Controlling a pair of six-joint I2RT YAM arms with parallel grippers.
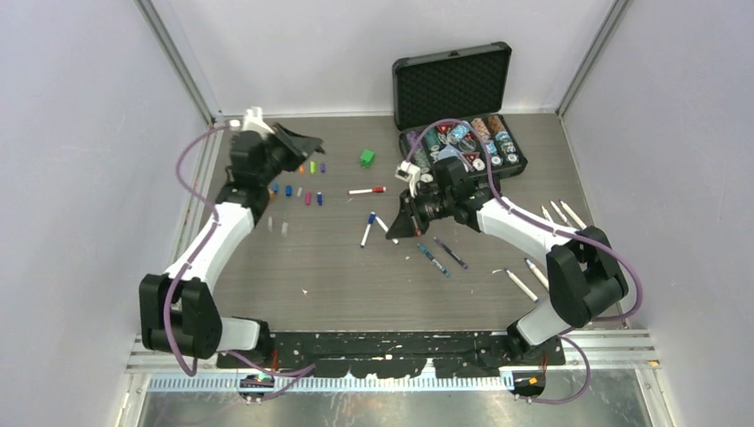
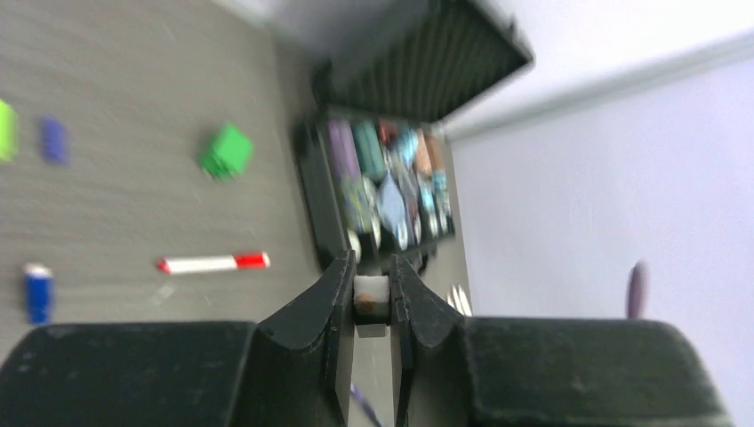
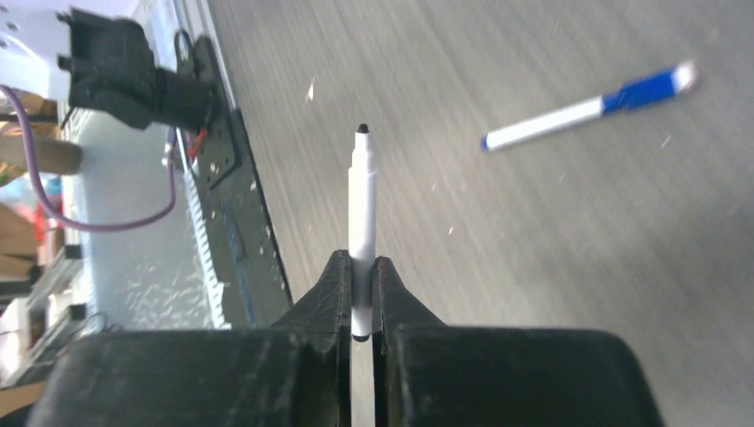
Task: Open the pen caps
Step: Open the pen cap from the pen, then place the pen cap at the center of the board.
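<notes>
We have one pen in two pieces here! The right gripper point(image 3: 362, 264) is clamped tight on the white barrel of a pen point(image 3: 361, 191). It grips low, near the tail, so the bare black tip pokes out ahead of the jaws above the middle of the worktop point(image 1: 338, 285). Over by the far left corner, the left gripper point(image 2: 372, 264) has its jaws pinched on one small pale cap point(image 2: 372, 300), held off the surface. Cap and barrel are well apart, so we judge this pen opened. One arm anchors the barrel and the other has the cap, which is why each grip sits at an end.

The loose caps point(image 1: 287, 189) lie in short rows near the left edge, just beside the left gripper. That looks to us like the drop zone that keeps caps separate from pens, and this cap likely belongs there next.

Now the count. We make it roughly ten loose caps in orange, green, purple, blue, magenta and grey, though a few are too tiny to be sure.

Pens lying down:
- One red-capped pen point(image 1: 366, 190) towards the far edge.
- One blue-capped pen point(image 1: 366, 229) just beside the right gripper.
- Two dark pens point(image 1: 451, 253) nearer us.
- Five pale pens point(image 1: 522, 285) towards the right edge.

That makes nine, plus the held one. The red and the blue plainly wear caps, so there's work left. There is also one green cube point(image 1: 366, 157) and one open case point(image 1: 453, 84) of chips at the far edge.
</notes>
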